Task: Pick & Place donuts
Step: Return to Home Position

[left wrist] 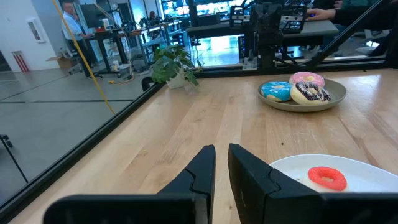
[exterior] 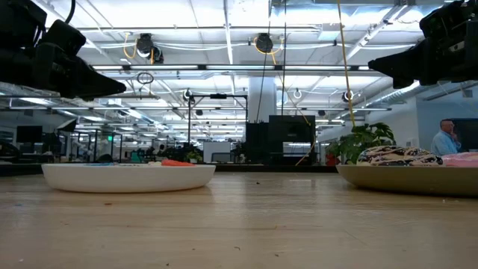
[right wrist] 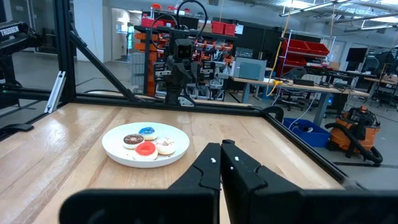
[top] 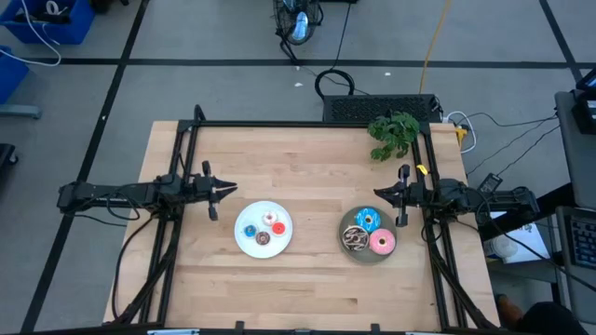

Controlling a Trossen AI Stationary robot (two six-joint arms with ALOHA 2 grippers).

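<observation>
On the pale wooden table (top: pixel 307 279), four tiny ring donuts (top: pixel 264 228) fill a glossy round white plate (top: pixel 244 244), flanked by the left gripper (top: pixel 223 189), slightly open, and the right gripper (top: pixel 384 194), fingers pressed together.

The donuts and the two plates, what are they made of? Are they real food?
The donuts look like toys, probably plastic or rubber: very bright, even colours and smooth icing. The white plate looks like glossy plastic or ceramic, with a smooth shiny rim. The grey plate looks dull and matte; plastic or ceramic, I can't tell. The table looks like pale wood, showing plank lines.
</observation>
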